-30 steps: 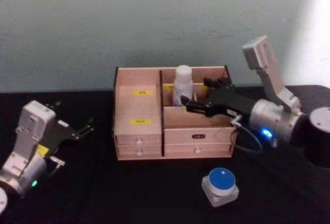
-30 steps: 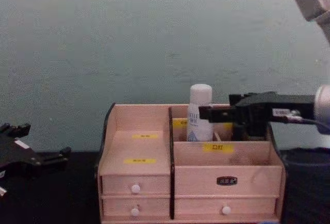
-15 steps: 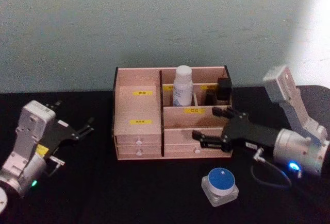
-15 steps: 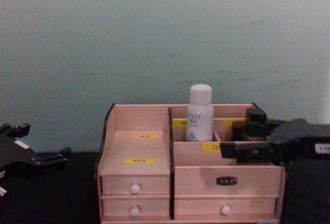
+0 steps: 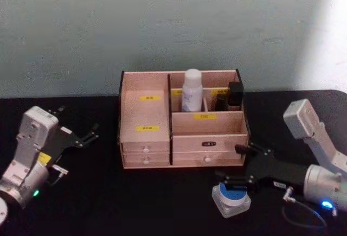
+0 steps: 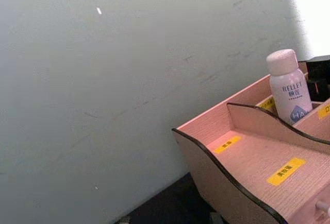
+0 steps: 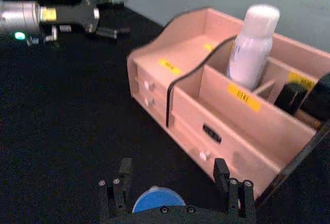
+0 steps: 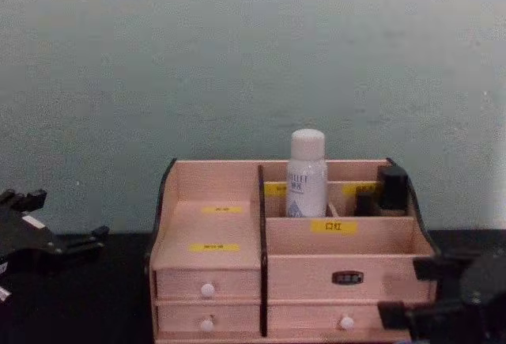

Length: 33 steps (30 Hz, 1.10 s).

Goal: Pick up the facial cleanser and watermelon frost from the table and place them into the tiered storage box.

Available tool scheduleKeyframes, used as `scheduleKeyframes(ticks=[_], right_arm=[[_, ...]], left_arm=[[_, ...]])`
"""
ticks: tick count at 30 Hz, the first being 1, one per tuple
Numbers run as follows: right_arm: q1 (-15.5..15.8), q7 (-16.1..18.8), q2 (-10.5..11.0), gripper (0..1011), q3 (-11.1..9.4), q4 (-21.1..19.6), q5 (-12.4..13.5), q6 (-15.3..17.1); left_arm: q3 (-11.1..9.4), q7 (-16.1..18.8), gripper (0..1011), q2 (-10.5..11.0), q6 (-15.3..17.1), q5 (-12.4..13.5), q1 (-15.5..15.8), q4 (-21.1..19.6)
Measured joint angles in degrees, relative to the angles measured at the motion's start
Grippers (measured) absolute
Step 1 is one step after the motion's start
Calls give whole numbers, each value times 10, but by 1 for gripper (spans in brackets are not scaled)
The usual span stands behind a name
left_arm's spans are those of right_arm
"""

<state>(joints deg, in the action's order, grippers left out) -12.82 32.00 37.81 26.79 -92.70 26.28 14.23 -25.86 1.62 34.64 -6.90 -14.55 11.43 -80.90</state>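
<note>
I'm on the grasp of the watermelon frost [image 7: 157, 200], working with the right gripper [image 7: 172, 164]. Its fingers are spread wide and hold nothing. In the right wrist view the jar's blue lid sits between the two fingers, back toward the palm and closer to one finger than the other. In the head view the jar lies just under and in front of the gripper's near finger, which overlaps its rim. The fingers are still a little above the lid.

To do this well, I'd first centre the jar between the fingers so neither pad nudges it sideways across the black table [image 5: 135, 203]. Then I'd come down until the pads face the clear wall below the lid, since the lid's edge looks like a poor place to pinch. The jar is squat, so I'd close slowly and evenly; it should slide rather than tip.

The tiered storage box [image 5: 187, 123] stands beyond the fingertips, near but apart from them. The facial cleanser [image 5: 192, 88] is upright in a rear compartment of it, well beyond the gripper. The left gripper [image 5: 76, 121] rests spread and empty, far across the table from the right one.
</note>
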Motion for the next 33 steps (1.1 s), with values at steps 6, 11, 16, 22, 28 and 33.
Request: scheduleKeyframes(ticks=[6,11,16,22,28,33], right_arm=[[8,-1,14,1002,6,-4,-2,11],[11,3,22,1002,12,-5,-3,17],[11,4,23,1002,16,-3,-5,20],[11,4,22,1002,20,4,-6,23],[10,1,20,1002,23,8,-9,25],[9,1,18,1002,25,10,-10,26]], left_arm=[[0,0,1001,0,0,0,0,0],[0,0,1002,0,0,0,0,0],[0,0,1001,0,0,0,0,0],[0,0,1001,0,0,0,0,0],[0,0,1001,0,0,0,0,0],[0,0,1001,0,0,0,0,0]])
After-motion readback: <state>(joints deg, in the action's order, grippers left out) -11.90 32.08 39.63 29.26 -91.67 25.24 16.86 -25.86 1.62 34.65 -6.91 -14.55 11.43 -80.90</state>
